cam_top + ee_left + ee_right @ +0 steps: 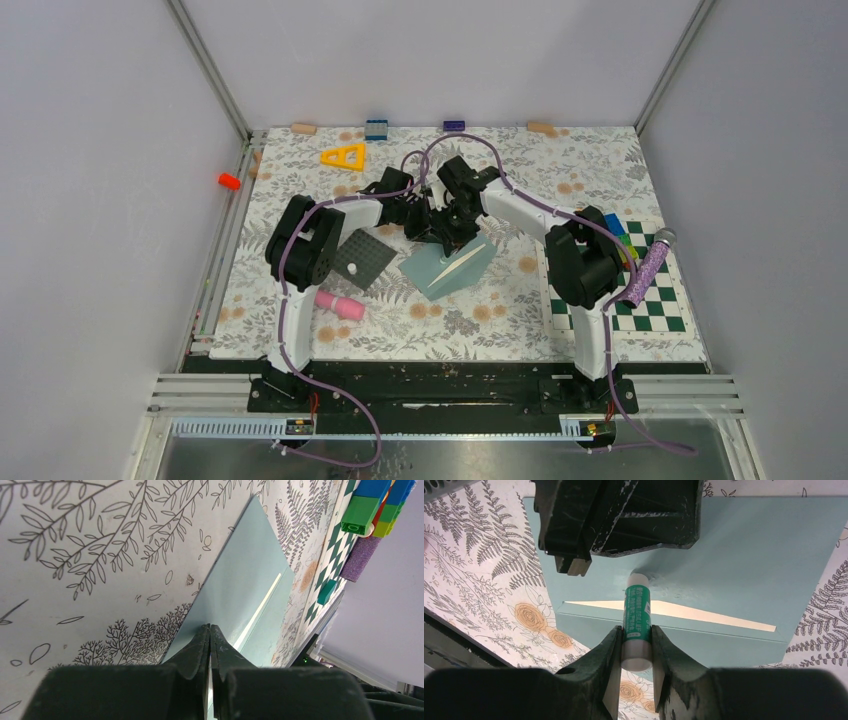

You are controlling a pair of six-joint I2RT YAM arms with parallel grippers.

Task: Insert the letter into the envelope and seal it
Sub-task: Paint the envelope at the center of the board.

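Note:
The teal-grey envelope point(448, 268) lies flat on the floral table with its flap open. A cream strip of the letter point(704, 612) shows in its mouth. My right gripper point(636, 630) is shut on a green-and-white glue stick point(637, 611), whose tip touches the envelope's body. My left gripper point(210, 629) is shut, with its tips down on the envelope point(245, 575) near its edge. I cannot tell if paper is pinched between them. The left gripper also shows in the right wrist view point(574, 565). Both grippers meet over the envelope's far side point(445, 228).
A dark grey square mat point(362, 257) and a pink cylinder point(340, 304) lie left of the envelope. A checkered mat point(655, 305), a purple roll point(648, 265) and coloured bricks point(615, 230) are at the right. A yellow triangle point(343, 156) and small blocks lie along the back edge.

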